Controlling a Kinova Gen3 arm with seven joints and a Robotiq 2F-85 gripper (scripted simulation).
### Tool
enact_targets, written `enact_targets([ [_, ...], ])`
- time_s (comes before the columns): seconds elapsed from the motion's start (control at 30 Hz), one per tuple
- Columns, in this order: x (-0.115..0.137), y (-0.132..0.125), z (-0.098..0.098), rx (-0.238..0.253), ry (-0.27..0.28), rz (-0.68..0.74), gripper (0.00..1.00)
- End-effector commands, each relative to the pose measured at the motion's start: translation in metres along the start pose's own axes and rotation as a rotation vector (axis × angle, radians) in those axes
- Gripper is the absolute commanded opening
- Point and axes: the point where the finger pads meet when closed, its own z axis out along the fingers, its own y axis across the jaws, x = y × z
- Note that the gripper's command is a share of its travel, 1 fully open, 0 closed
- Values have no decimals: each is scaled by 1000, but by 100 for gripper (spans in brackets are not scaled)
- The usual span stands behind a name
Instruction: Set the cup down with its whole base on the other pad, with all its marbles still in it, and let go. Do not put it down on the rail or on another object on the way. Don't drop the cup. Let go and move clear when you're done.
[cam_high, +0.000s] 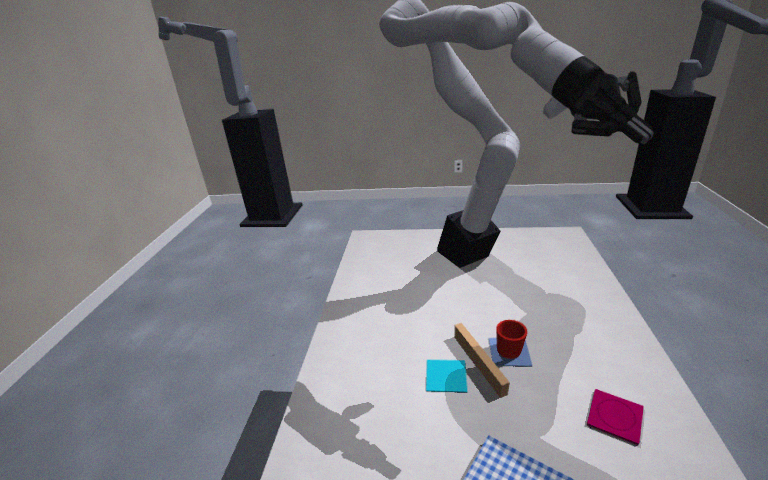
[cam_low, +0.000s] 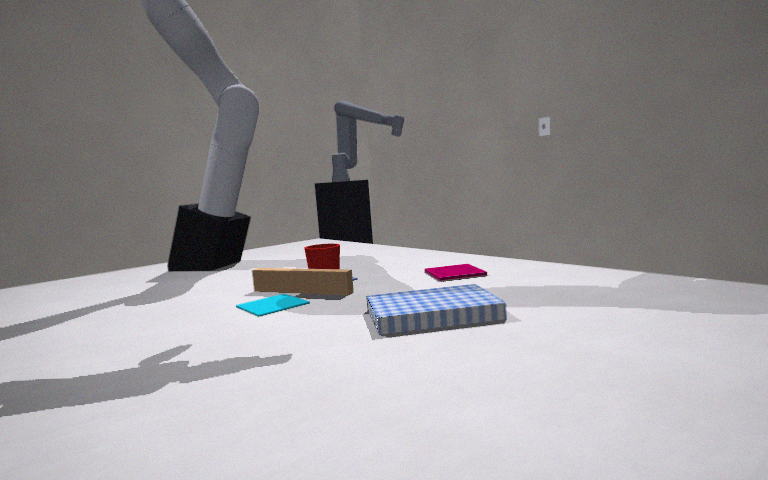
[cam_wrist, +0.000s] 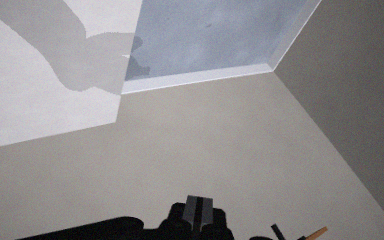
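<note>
Gripper (cam_high: 638, 129) closed on nothing, high above cup (cam_high: 511, 338) (a careless descent may topple it, spilling marbles).

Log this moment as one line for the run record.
phase: approach | gripper: shut, empty, high above table | red cup: upright on blue pad | rail: between pads | cyan pad: unoccupied

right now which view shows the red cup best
The top view: it looks down on the red cup, showing its open rim and the blue pad under it, beside the wooden rail. The exterior view shows only its upper part behind the rail. The wrist view misses it entirely.
</note>
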Motion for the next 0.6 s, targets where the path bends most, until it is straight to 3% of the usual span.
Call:
enact_targets([
  [0.0,10,-12,8,22,27,47,0],
  [0.27,10,-12,8,22,27,47,0],
  [0.3,17,-26,14,47,44,91,0],
  [0.5,17,-26,14,47,44,91,0],
  [0.57,24,-40,19,72,61,134,0],
])
